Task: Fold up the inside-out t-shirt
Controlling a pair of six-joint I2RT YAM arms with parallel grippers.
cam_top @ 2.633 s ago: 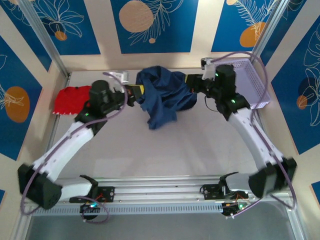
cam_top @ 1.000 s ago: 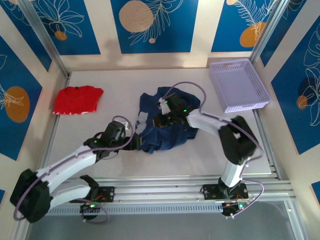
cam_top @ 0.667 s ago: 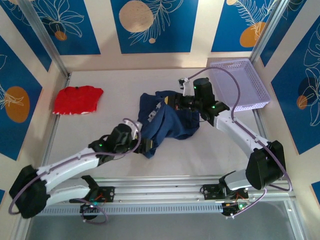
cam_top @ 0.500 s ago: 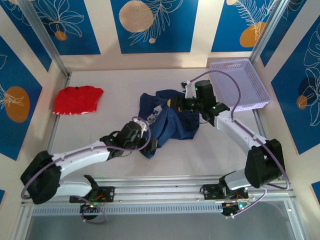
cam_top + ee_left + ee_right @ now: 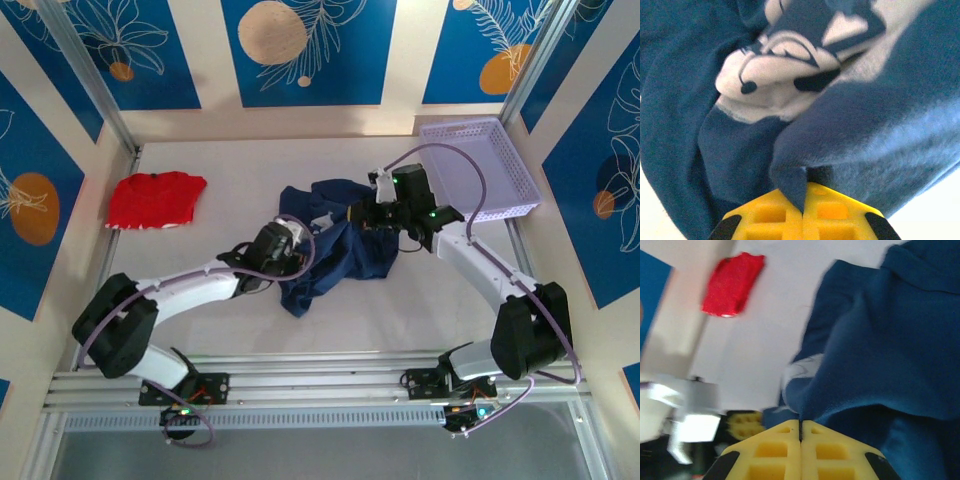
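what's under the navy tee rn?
Bare table shows around the t-shirt; whatever lies beneath the crumpled heap is covered. Left claw and right claw each pinch a fold of it.

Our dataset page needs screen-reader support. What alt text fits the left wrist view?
The yellow left gripper is shut on a fold of the navy t-shirt. A white printed graphic shows on the cloth above the pinch.
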